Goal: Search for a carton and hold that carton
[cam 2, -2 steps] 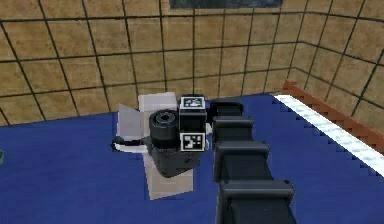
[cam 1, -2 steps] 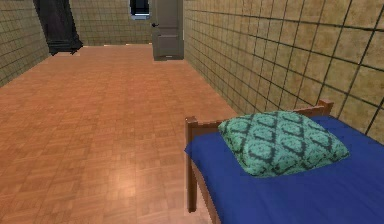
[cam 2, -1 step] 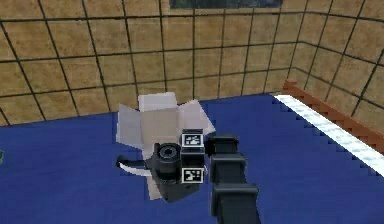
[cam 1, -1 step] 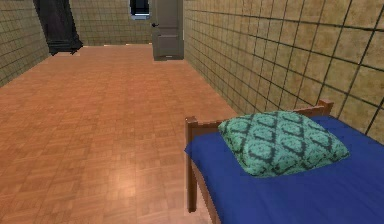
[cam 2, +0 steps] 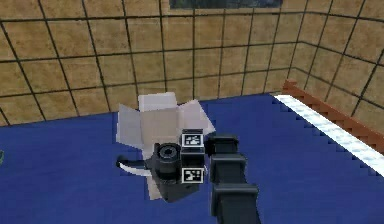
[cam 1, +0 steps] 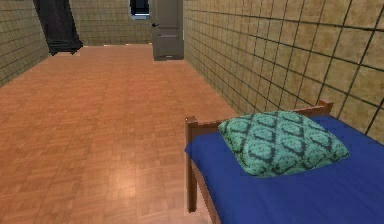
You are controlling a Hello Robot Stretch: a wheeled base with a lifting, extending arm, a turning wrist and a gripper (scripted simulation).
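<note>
A pale open carton with its flaps spread lies on the blue bed cover in the arm side view, close to the tiled wall. The dark arm rises from the bottom edge, with two white marked squares at its far end. Left of them is the gripper, with its dark body just in front of the carton. The carton rests on the bed right behind the gripper, so I cannot tell whether the gripper holds anything.
In the forward view a wooden-framed bed with a blue cover and a green patterned pillow fills the lower right. Orange floor stretches to a grey door at the back. A tan tiled wall runs along the right.
</note>
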